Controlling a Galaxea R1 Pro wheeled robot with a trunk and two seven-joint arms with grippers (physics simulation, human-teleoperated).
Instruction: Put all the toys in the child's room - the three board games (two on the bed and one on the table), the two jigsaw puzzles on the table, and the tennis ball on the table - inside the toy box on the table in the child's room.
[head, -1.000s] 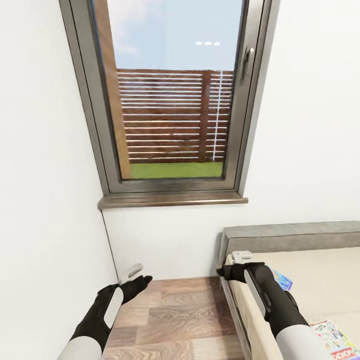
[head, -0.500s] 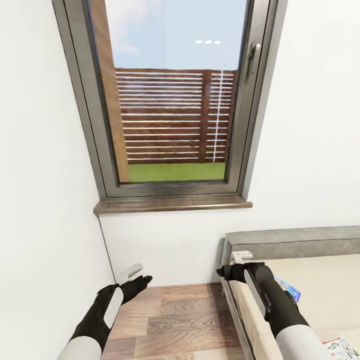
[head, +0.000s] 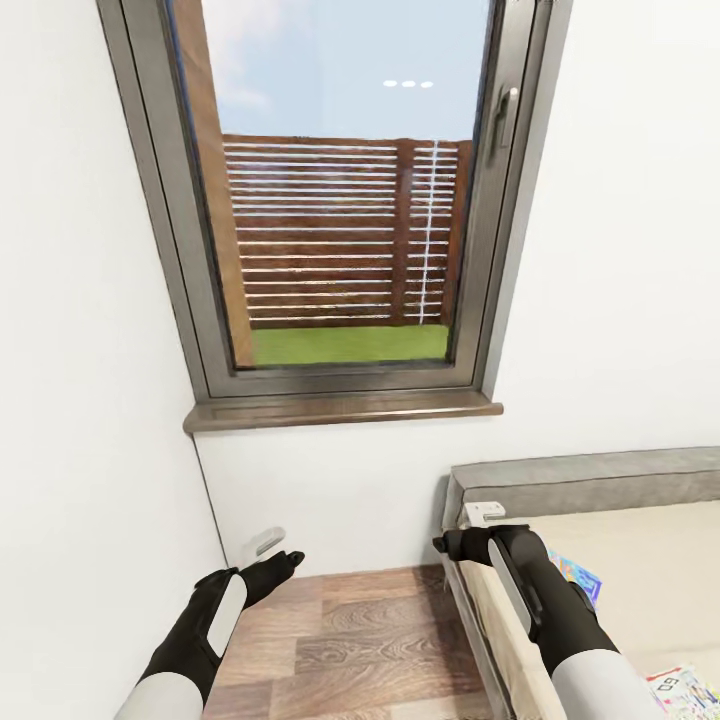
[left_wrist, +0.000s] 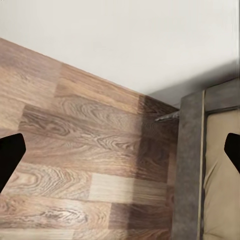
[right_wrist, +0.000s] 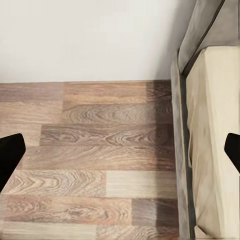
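Observation:
The bed (head: 640, 560), with a beige mattress and a low grey headboard, lies at the lower right. A blue cartoon board game (head: 580, 578) rests on it, half hidden behind my right forearm. A second, pale printed board game (head: 685, 690) pokes in at the bottom right corner. My right gripper (head: 470, 528) hovers by the bed's far left corner, open and empty (right_wrist: 120, 155). My left gripper (head: 272, 552) hangs above the wooden floor by the wall, also open and empty (left_wrist: 120, 155). The table, toy box, jigsaw puzzles and tennis ball are out of view.
A tall grey-framed window (head: 340, 200) with a dark sill (head: 340, 410) is straight ahead in a white wall. Another white wall (head: 90, 400) runs close along the left. A narrow strip of wood floor (head: 350, 630) lies between that wall and the bed frame (left_wrist: 190, 165).
The whole view has shifted: the window looms nearer and the board games have slid toward the bottom right corner. Both arms keep the same pose with open grippers.

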